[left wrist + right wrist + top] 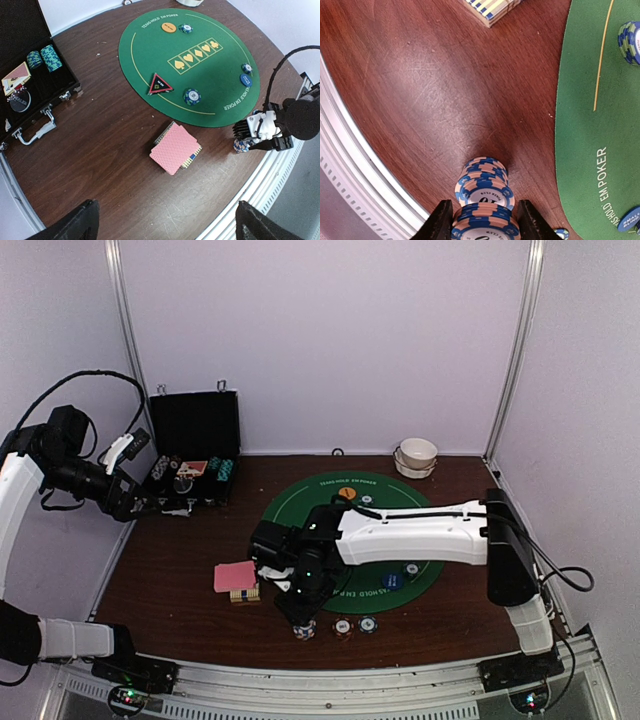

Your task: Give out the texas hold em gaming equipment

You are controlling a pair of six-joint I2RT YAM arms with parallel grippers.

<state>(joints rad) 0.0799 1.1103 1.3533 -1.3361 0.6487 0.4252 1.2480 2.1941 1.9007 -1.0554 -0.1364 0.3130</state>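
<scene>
My right gripper [485, 222] is shut on blue-and-peach poker chips [484, 182], held above a stack on the brown table near its front edge, in front of the green mat [300, 502]. In the top view this gripper [300, 615] points down over the stack [304, 629]. Two more chips [343, 627] lie just right of it. Pink-backed cards [174, 148] rest on a card box. On the mat are an orange button [169, 27], a red triangular marker [160, 84], a blue button [245, 79] and a chip stack [192, 96]. My left gripper [165, 220] hangs open, high above the table.
An open black case [195, 440] with teal chips and cards stands at the back left, beside my left gripper [150, 502]. A white bowl [418, 453] sits at the back right. A metal rail [355, 165] runs along the table's front edge.
</scene>
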